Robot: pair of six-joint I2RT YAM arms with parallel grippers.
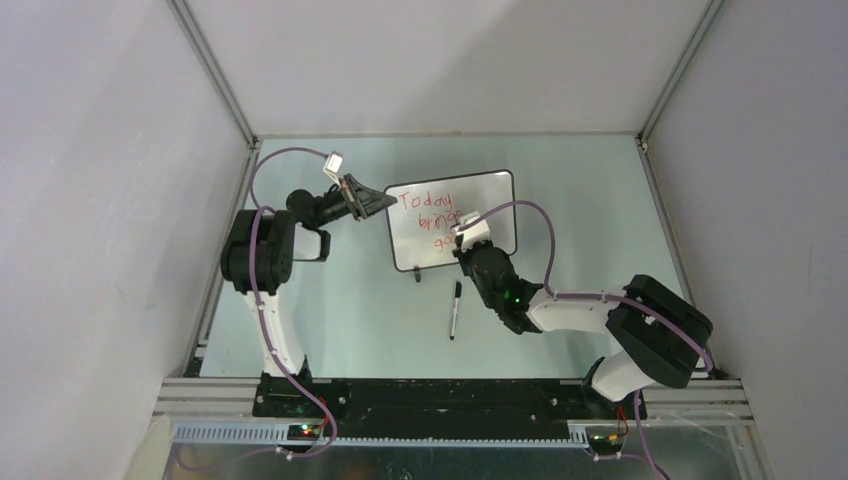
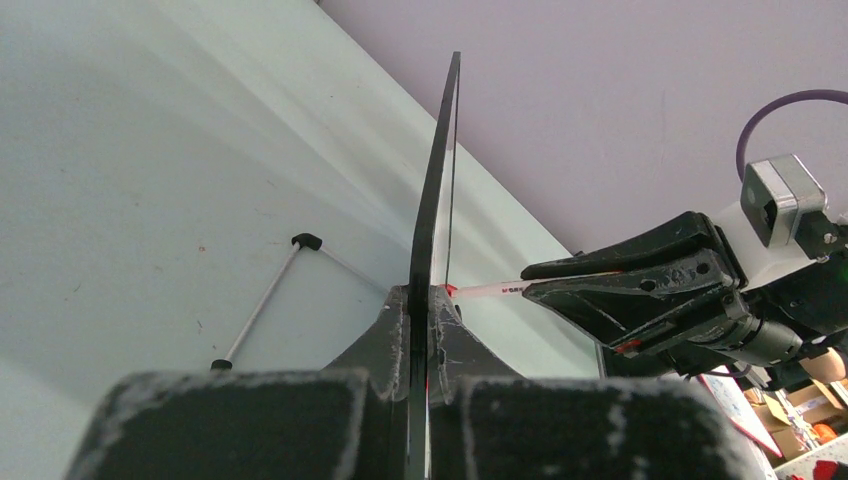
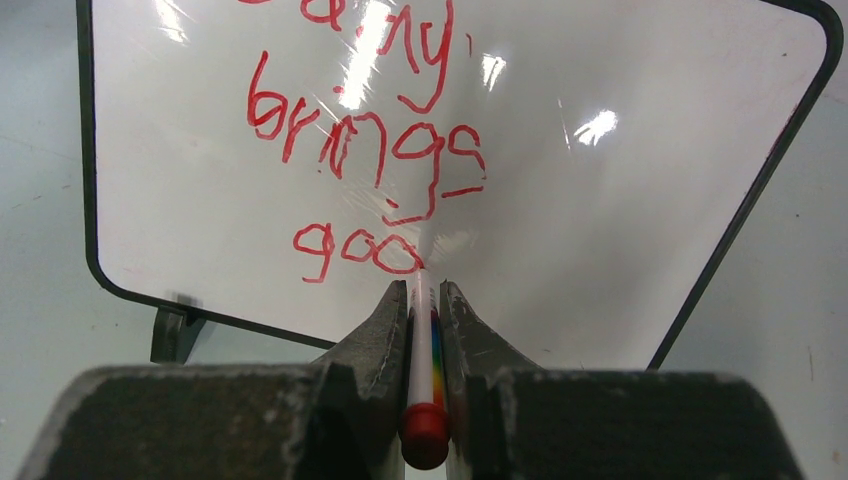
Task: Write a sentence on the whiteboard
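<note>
The left fingers pinch the edge of the whiteboard standing up on the counter, the right fingers squeeze the red marker at the last word of the sentence, so it looks best to hold the board still and press softly to add the d.

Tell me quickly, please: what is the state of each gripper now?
Left gripper: closed, holding the whiteboard by its edge.
Right gripper: closed, holding a marker with its tip at the whiteboard.
</note>
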